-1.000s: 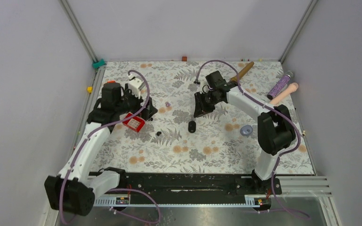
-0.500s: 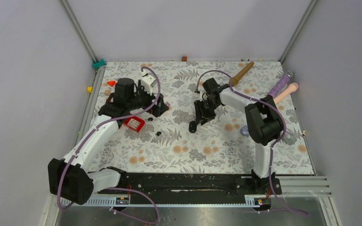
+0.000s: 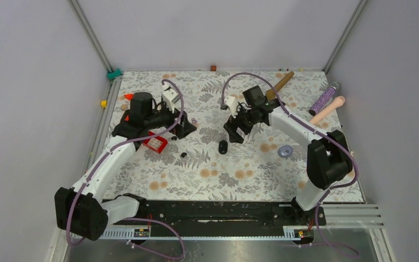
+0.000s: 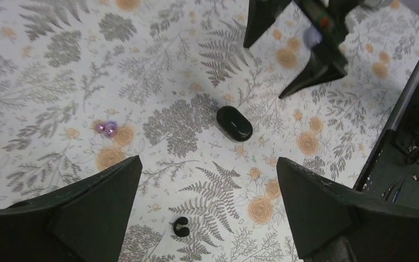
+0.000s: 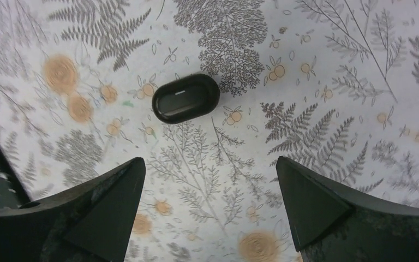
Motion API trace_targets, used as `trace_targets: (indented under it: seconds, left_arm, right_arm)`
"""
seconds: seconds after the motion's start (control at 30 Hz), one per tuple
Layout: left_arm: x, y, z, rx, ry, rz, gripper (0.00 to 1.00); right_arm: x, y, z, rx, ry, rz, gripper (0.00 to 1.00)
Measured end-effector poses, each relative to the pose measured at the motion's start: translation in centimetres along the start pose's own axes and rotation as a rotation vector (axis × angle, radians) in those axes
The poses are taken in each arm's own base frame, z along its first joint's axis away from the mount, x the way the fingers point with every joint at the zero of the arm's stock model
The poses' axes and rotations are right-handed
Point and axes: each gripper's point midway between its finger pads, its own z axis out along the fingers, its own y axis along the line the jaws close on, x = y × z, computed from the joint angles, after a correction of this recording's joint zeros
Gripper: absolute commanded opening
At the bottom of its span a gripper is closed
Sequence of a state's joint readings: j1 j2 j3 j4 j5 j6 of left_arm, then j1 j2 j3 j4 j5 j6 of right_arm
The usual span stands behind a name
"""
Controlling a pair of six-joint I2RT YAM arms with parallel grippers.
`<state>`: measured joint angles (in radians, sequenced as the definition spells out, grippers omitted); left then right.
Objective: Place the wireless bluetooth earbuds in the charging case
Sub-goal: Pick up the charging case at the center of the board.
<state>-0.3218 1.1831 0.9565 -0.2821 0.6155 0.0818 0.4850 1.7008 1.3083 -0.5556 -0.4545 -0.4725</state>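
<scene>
Your right hand [image 5: 208, 164] has just spread wide off the closed black oval plastic charging case [image 5: 186, 98], your left hand [image 4: 207, 161] is wide too, and the tiny pale purple earbuds [image 4: 108, 128] and black earbud [image 4: 181, 226] lie loose left of that case, none inserted.

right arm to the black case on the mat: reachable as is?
Probably yes. The right gripper hangs open close to the black case, which lies alone on the mat. Nothing sits between the two, so the approach looks free.
</scene>
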Motion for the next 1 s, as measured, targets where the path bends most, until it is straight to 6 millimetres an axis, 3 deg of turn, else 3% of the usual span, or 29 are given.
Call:
trace_targets:
  seconds: [0.1,0.27,0.5,0.77,1.0]
  left_arm:
    - [-1.5,0.7,-1.9,-0.014,-0.063,0.006,0.99]
    - [-3.1,2.9,-5.1,-0.086,-0.144,0.000,0.99]
    - [-3.6,3.8,-7.1,-0.117,-0.187,-0.005,0.98]
    - [-3.6,3.4,-7.7,-0.114,-0.197,0.002,0.99]
    - [-3.5,2.8,-8.0,-0.112,-0.207,0.014,0.98]
  right_arm:
    - [1.5,0.3,1.1,-0.022,0.012,-0.186,1.00]
    - [4.4,2.1,3.2,-0.079,0.080,-0.354,1.00]
    - [3.8,2.6,5.7,-0.040,0.136,-0.479,1.00]
    - [3.5,1.1,7.4,0.020,0.215,-0.509,0.99]
    - [2.5,1.6,8.2,0.016,0.245,-0.535,0.99]
